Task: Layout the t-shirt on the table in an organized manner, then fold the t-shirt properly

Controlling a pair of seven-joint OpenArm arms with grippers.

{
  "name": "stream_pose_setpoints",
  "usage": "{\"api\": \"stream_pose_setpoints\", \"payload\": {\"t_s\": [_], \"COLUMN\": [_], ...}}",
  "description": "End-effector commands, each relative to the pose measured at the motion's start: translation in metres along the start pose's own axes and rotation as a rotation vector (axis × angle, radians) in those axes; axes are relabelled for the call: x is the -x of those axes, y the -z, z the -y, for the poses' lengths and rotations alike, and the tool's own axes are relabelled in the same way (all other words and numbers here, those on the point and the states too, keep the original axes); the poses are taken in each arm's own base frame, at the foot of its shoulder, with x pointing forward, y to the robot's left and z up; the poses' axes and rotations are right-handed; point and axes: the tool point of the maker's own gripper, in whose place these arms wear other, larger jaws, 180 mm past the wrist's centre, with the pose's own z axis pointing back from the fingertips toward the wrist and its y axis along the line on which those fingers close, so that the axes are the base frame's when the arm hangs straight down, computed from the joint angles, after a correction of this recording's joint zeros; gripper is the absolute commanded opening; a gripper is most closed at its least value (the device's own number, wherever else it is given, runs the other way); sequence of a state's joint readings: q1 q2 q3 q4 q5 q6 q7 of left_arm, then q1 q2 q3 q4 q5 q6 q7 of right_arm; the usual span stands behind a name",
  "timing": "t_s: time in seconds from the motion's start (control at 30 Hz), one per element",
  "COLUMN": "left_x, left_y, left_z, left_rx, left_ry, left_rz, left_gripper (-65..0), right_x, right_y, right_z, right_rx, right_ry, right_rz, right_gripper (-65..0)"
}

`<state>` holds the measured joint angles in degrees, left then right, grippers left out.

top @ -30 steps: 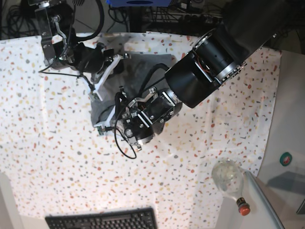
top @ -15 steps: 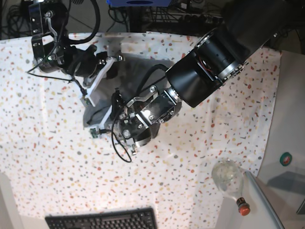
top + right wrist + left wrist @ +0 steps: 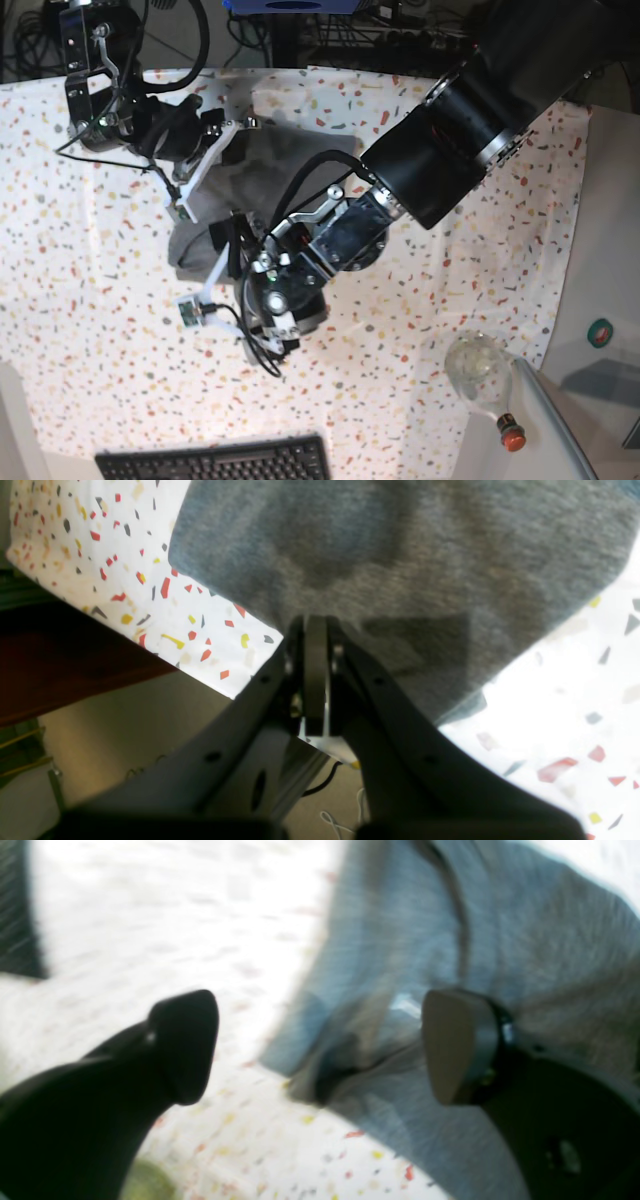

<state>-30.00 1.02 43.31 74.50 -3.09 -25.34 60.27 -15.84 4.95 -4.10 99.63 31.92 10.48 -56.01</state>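
T-shirt [image 3: 262,165] bunched on bench [image 3: 100,340], not spread; folding not begun. Your left gripper [image 3: 320,1047]: jaws wide, empty. Right gripper [image 3: 315,630]: jaws shut, empty, above shirt.

garment: the t-shirt [image 3: 290,150], plain heather-grey soft knit, short-sleeved as far as can be told; no label visible
state: bunched and partly folded over itself, not spread flat; creases and a raised ridge run through the cloth in the left wrist view [image 3: 450,915]
pose: lying in a rumpled heap, one rounded edge hanging over the speckled cloth in the right wrist view [image 3: 400,555]
place: toward the far edge of the table [image 3: 100,330], nearer its far-left corner than the right side
surface: white cloth flecked red, yellow, grey and orange, lying smooth around the shirt
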Motion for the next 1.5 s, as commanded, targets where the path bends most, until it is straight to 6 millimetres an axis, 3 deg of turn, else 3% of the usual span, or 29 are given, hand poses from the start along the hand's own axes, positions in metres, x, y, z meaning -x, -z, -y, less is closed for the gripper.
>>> {"api": "stream_pose_setpoints", "payload": {"t_s": [0.0,0.07,0.17,0.2,0.4,0.67,0.77,0.87,0.97,1.03,1.13,1.23,1.33,1.47], "left_x": [-0.008,0.003,0.041,0.05,0.095,0.132,0.133,0.121,0.107,0.111,0.134,0.182,0.235,0.281], "left_y": [-0.016,-0.031,-0.035,-0.034,-0.022,0.004,0.006,0.0,-0.023,-0.042,-0.076,-0.103,-0.117,-0.145], "left_z": [-0.012,-0.009,0.017,0.027,0.098,0.142,0.147,0.138,0.126,0.117,0.103,0.111,0.137,0.201], "left_rx": [-0.034,-0.029,-0.003,0.01,0.113,0.213,0.226,0.205,0.154,0.108,0.014,-0.036,-0.018,0.084], "left_ry": [-0.049,-0.152,-0.27,-0.298,-0.409,-0.465,-0.473,-0.477,-0.47,-0.491,-0.53,-0.567,-0.587,-0.589], "left_rz": [0.05,0.096,0.107,0.112,0.122,0.014,0.009,0.048,0.124,0.142,0.135,0.051,-0.085,-0.194], "left_gripper": [-12.2,-25.7,-58.3,-65.0,-65.0,-65.0,-65.0,-65.0,-65.0,-65.0,-65.0,-65.0,-65.0,-65.0], "right_x": [-0.011,-0.009,-0.006,-0.005,-0.014,-0.007,-0.008,-0.015,-0.022,-0.019,0.001,0.044,0.089,0.159], "right_y": [-0.005,-0.006,-0.008,-0.008,-0.008,0.017,0.02,0.007,-0.021,-0.037,-0.067,-0.088,-0.102,-0.122], "right_z": [-0.006,-0.006,0.003,0.005,0.007,0.031,0.042,0.037,0.033,0.034,0.045,0.061,0.076,0.074], "right_rx": [-0.019,-0.015,0.006,0.008,0.012,0.034,0.052,0.053,0.074,0.094,0.154,0.209,0.247,0.251], "right_ry": [-0.012,-0.014,-0.023,-0.022,-0.025,0.034,0.031,0.002,-0.061,-0.076,-0.098,-0.096,-0.072,-0.017], "right_rz": [0.041,0.044,0.035,0.032,0.063,0.008,0.014,0.036,0.08,0.083,0.038,-0.055,-0.166,-0.307], "right_gripper": [-65.0,-65.0,-65.0,-65.0,-65.0,-65.0,-65.0,-65.0,-65.0,-65.0,-65.0,-65.0,-65.0,-65.0]}}
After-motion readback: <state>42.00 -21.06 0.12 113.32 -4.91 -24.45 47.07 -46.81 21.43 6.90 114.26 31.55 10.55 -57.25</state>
